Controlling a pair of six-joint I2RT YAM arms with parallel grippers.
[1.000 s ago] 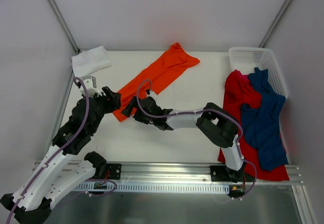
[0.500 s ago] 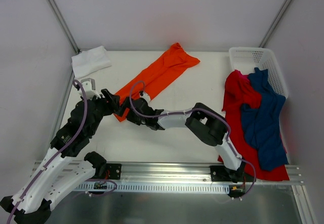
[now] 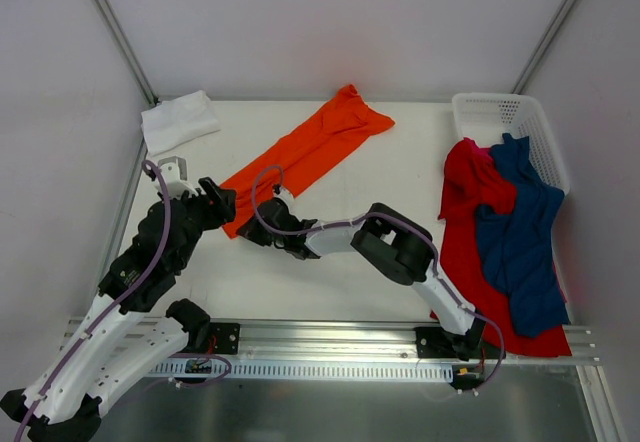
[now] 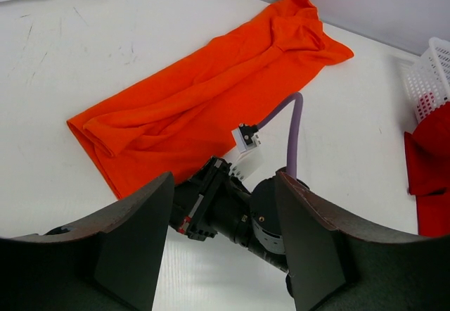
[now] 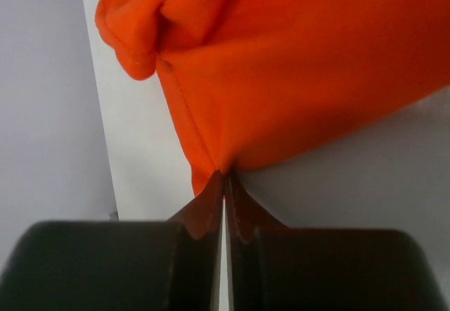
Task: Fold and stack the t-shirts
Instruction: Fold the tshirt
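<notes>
Orange t-shirt (image 3: 310, 147), one of four, pinched at its edge by the right gripper (image 5: 223, 177); left gripper (image 4: 223, 184) gapes empty.

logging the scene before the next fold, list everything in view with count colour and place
orange t-shirt: 1, bright orange, long strip lying diagonally across the middle of the table
white t-shirt: 1, white, far left corner
red t-shirt: 1, red, right side, partly under the blue one
dark blue t-shirt: 1, dark blue, lying on the red one
basket: 1, white perforated, far right corner
table: 1, white
left gripper: 1, black, open, above the orange shirt's near end
right gripper: 1, black, shut on the orange shirt's near edge
</notes>
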